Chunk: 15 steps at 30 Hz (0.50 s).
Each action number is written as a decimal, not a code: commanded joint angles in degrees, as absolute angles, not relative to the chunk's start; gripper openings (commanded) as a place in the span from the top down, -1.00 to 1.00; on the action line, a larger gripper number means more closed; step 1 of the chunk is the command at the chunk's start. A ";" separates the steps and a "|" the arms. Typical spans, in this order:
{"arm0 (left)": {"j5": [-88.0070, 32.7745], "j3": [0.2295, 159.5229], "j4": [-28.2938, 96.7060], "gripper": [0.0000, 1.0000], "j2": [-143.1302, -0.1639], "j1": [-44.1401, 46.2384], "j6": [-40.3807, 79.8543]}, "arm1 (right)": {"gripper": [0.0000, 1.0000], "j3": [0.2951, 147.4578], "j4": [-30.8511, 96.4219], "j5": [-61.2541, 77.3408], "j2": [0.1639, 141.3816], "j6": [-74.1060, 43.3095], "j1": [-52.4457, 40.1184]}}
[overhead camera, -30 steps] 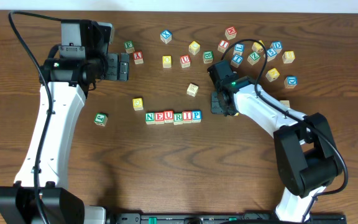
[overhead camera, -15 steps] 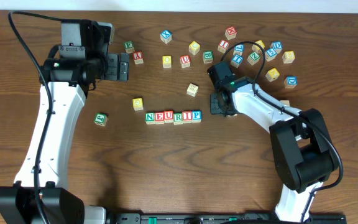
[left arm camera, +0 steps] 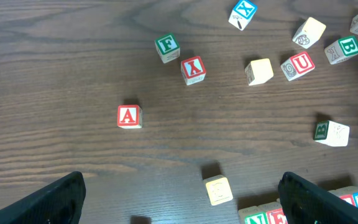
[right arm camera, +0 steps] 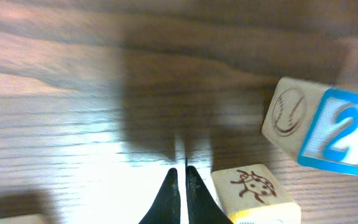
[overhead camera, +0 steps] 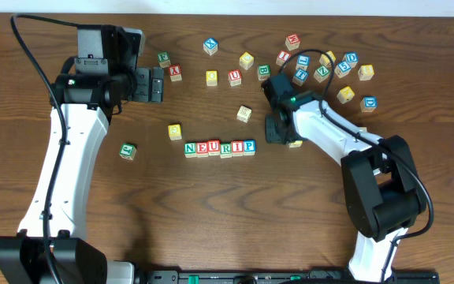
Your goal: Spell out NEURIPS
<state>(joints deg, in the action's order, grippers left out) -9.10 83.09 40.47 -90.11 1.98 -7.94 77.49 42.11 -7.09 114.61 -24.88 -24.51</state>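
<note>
Six wooden cubes reading N, E, U, R, I, P stand in a row (overhead camera: 220, 147) at the table's middle; its left end shows in the left wrist view (left arm camera: 268, 217). My right gripper (overhead camera: 273, 132) is shut and empty just right of the row's P end. In the right wrist view its fingertips (right arm camera: 180, 175) are closed together on the table. A cube with a ladybug drawing and a yellow face (right arm camera: 253, 190) lies right beside them, also seen from overhead (overhead camera: 294, 143). My left gripper (overhead camera: 157, 84) is open and empty at the far left (left arm camera: 179, 199).
A yellow-faced cube (overhead camera: 175, 132) (left arm camera: 218, 190) lies left of the row, a green-lettered cube (overhead camera: 128, 151) farther left. Several loose cubes are scattered along the far side (overhead camera: 314, 67), among them A (left arm camera: 129, 116), X (left arm camera: 193, 69) and U (left arm camera: 298, 65). A blue 2 cube (right arm camera: 323, 129) lies near my right gripper.
My right gripper has shifted slightly toward the far side, and the ladybug cube now shows beside it from overhead. The left arm has not moved.
</note>
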 commanded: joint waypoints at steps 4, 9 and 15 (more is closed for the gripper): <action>-9.45 84.55 40.47 -0.96 -89.86 1.83 -8.54 | 0.98 86.80 46.98 -6.90 114.98 -23.05 -24.10; -9.45 84.55 40.49 -0.95 -89.86 1.83 -8.56 | 0.98 92.86 53.04 -6.90 114.98 -20.51 -24.10; -9.45 84.55 40.49 -0.96 -89.86 1.83 -8.54 | 0.98 98.10 61.04 -5.37 114.98 -12.10 -24.34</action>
<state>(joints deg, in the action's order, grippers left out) -9.10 83.09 40.47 -90.11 1.98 -7.94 95.90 59.37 -6.81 114.63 -18.24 -24.51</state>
